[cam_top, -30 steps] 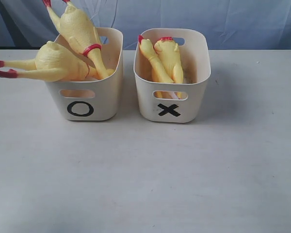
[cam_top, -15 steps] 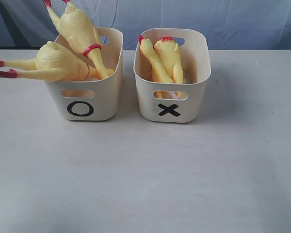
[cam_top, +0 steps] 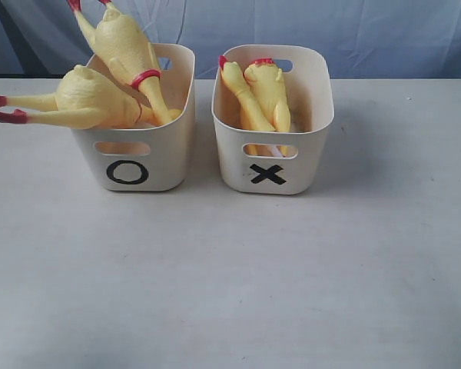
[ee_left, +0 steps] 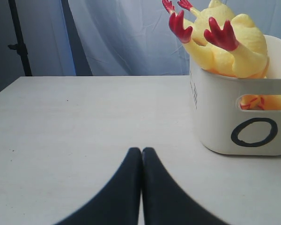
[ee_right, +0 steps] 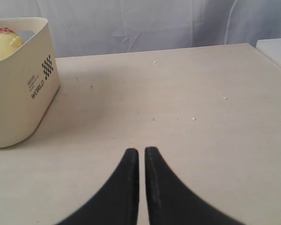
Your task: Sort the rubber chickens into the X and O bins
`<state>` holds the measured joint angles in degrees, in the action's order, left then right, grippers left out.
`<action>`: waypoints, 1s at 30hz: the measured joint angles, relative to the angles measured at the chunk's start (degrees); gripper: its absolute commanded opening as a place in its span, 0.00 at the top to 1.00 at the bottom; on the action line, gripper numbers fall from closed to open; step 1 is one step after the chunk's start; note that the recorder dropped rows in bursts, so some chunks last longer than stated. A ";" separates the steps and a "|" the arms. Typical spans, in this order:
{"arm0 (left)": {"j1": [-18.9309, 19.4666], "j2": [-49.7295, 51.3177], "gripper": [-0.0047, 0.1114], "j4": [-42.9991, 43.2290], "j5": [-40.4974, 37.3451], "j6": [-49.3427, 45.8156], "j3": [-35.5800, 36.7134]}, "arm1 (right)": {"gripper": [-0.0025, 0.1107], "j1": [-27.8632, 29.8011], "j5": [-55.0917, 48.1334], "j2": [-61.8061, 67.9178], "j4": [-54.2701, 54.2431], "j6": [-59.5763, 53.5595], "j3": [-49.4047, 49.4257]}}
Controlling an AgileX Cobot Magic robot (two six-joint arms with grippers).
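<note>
Pale worktop (cam_top: pixel 230 284), blue backdrop (cam_top: pixel 353 31). O bin (cam_top: pixel 165 154) at eleven o'clock, two rubber chickens (cam_top: pixel 92 100) sticking out; X bin (cam_top: pixel 311 146) at one o'clock, third chicken (cam_top: pixel 267 92) inside. Left gripper (ee_left: pixel 141 152) and right gripper (ee_right: pixel 141 152) closed, empty.

My left gripper (ee_left: pixel 141 151) is closed. Its two black fingers (ee_left: pixel 124 192) press flat against each other from tip to root, so only a thin seam runs between them, and they grip nothing. My right gripper (ee_right: pixel 138 151) is drawn in as well, with nothing between its black fingers (ee_right: pixel 161 192), though a narrow sliver of a gap shows along their length. Both pairs taper to rounded tips and point straight ahead, roughly level.
</note>
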<state>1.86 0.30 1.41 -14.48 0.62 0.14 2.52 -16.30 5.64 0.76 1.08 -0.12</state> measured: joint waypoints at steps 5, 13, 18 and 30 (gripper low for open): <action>0.00 0.00 0.96 0.00 0.00 0.00 0.00 | 0.93 0.00 -0.18 0.00 0.14 0.22 0.00; 0.00 0.00 0.96 0.00 0.00 0.00 0.00 | 0.93 -2.81 -1.32 -1.93 0.14 0.22 0.00; 0.00 0.00 0.96 0.00 0.00 0.00 0.00 | 0.93 -3.07 -1.57 -2.20 0.14 0.22 0.00; 0.00 0.00 0.96 0.00 0.00 0.00 0.00 | 0.93 -3.07 -1.67 -2.20 0.14 0.24 0.00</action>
<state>1.86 0.30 1.41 -14.48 0.62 0.14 -0.55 -17.97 3.44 0.90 1.32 -0.12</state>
